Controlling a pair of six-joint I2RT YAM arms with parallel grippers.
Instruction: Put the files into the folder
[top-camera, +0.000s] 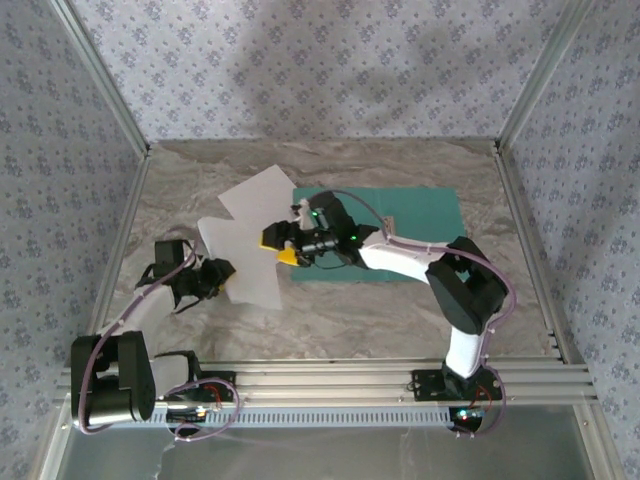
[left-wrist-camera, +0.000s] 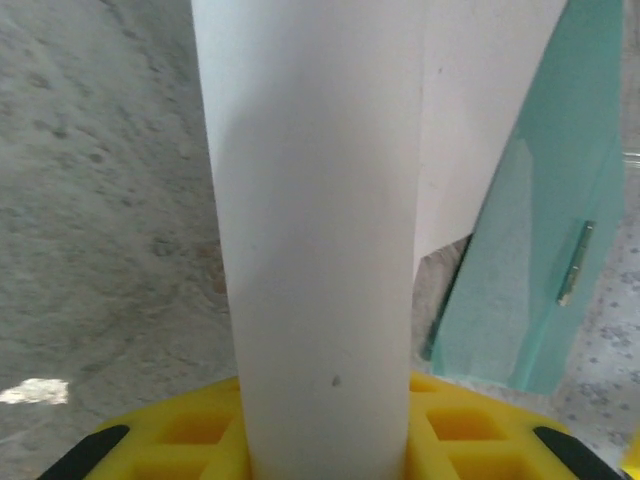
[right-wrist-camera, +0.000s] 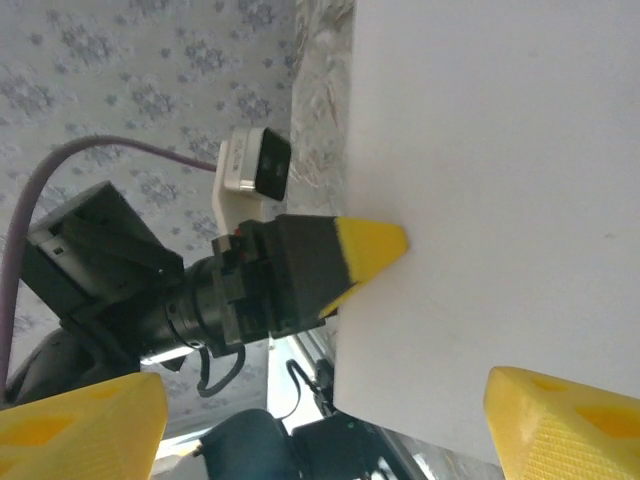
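Left hand (top-camera: 222, 270) is pinched on the edge of one of the files (top-camera: 250, 282), lifting it off the bench (top-camera: 350, 320) just left of the open folder (top-camera: 415, 225). Right hand (top-camera: 282, 248) is spread wide. The paper looks light and floppy, so I'd grip an edge gently.

left tool (top-camera: 226, 272): jaws narrow | right tool (top-camera: 279, 247): jaws wide apart

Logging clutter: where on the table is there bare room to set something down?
Bare table: the far strip between back wall and folder; the near strip between folder and rail; the far-left corner. Crowded: left of centre, the white sheets at the folder's left end, with left gripper and right gripper at their edges.
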